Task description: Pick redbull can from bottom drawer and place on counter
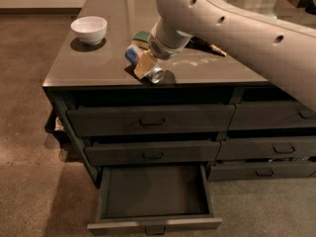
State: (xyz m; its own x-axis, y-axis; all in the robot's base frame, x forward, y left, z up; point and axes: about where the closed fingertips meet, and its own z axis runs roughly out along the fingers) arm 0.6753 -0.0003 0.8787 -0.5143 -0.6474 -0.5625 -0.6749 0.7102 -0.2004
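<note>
I see the shiny grey-brown counter (pixel 98 69). A white bowl (pixel 89 29) sits on its left side. A green sponge (pixel 141 37) lies in the middle. My gripper (pixel 145 65) is open above the tipped redbull can (pixel 156 75) near the front edge.

Gripper (pixel 146 66) open above redbull can (pixel 156 75) at counter (pixel 113 14) front edge. Bowl (pixel 89 29) sat at its 10 o'clock, bottom drawer (pixel 153 224) open at 6.

No text, brand or number is legible anywhere, including on the redbull can (pixel 154 73) lying under the open pincer (pixel 145 65) low over the bench (pixel 98 58) front.
</note>
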